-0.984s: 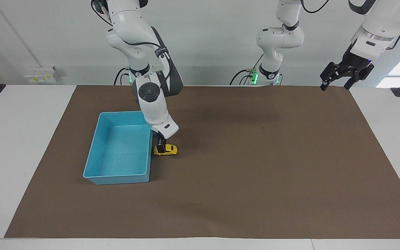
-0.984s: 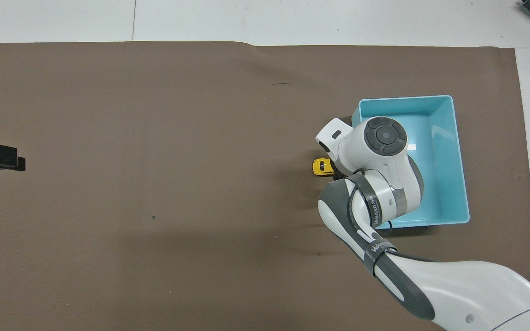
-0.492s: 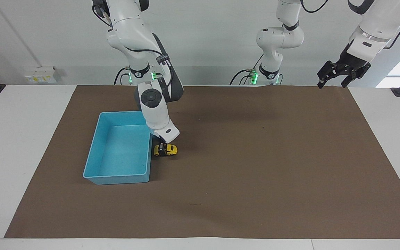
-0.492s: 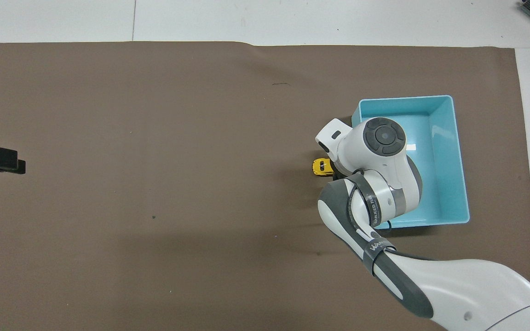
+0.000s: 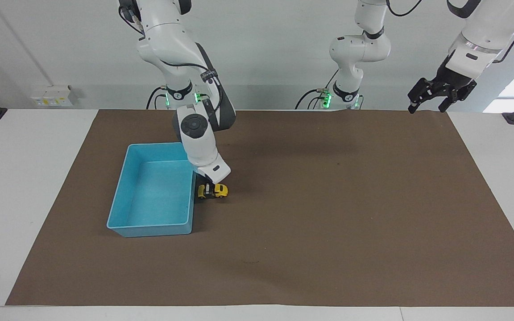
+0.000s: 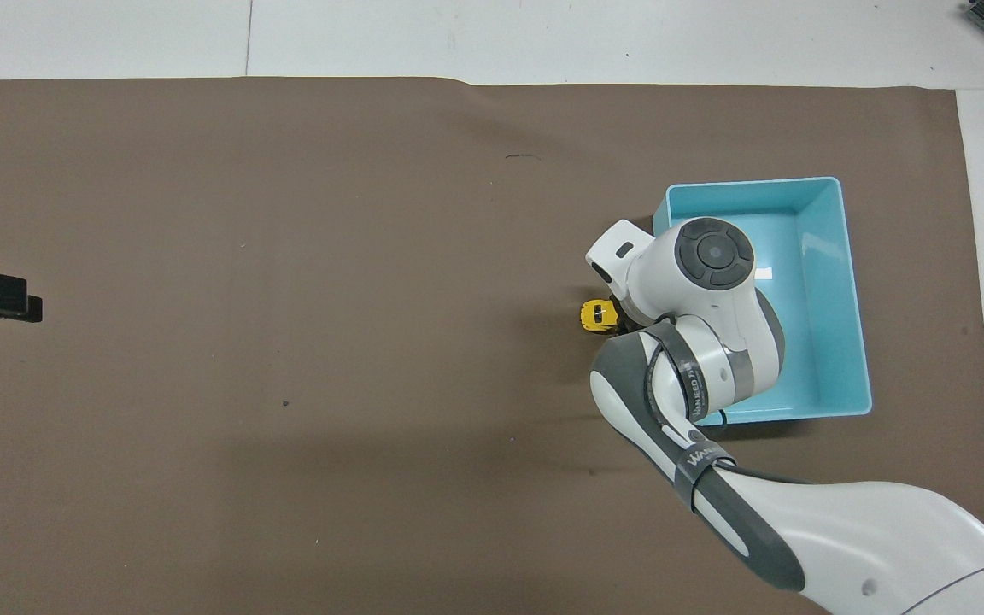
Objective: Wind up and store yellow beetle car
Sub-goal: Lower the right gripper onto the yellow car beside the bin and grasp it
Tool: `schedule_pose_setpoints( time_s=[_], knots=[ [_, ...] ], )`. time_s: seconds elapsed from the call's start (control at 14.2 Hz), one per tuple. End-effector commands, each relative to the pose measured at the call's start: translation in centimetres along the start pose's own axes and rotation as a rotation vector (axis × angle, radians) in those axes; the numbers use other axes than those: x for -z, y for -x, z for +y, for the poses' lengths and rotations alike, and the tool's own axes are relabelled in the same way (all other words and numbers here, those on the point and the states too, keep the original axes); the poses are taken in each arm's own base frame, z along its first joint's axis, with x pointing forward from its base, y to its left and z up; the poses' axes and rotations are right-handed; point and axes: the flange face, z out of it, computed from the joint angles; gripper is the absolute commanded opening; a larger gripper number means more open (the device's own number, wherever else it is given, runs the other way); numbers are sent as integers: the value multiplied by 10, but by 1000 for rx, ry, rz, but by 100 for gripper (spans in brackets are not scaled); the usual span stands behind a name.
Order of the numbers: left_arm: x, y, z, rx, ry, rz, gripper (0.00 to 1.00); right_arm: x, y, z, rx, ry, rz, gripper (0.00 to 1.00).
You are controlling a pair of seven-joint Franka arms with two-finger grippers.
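— Brown paper covers the white surface (image 5: 25, 187); where's the yellow beetle car (image 5: 213, 191)?

— On the paper, just beside the blue bin (image 5: 125, 178), at its side toward the left arm's end. The right gripper (image 5: 208, 189) has its jaws clamped on it.

— And the left gripper (image 5: 434, 92)?

— Waiting up over the middle of the paper's edge at its own end, jaws apart.

— Winding advice?

— I'd press the wheels down, drag the car backward in a straight line, then lift it over the rim.

Partly legible "WANEED" lettering on the grey bands of the right arm (image 6: 688, 384), overhead view.
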Motion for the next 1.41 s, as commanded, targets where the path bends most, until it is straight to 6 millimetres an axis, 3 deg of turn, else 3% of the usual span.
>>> schedule_pose_setpoints(
  time_s=[0.0,0.21,0.77,0.98,1.34],
  knots=[
    [7,-1,-4,-16,-20,5,100,12,-6,5,21,26,0,0],
    [1,-2,-1,-22,-17,-2,100,28,-10,16,24,34,1,0],
    [1,1,-1,-14,-17,-11,100,128,-12,44,0,26,14,0],
    [1,1,-5,-5,-15,-15,100,149,-3,42,0,24,11,0],
    [1,3,-3,-8,-12,-26,100,156,33,42,26,-11,-2,0]
  ],
)
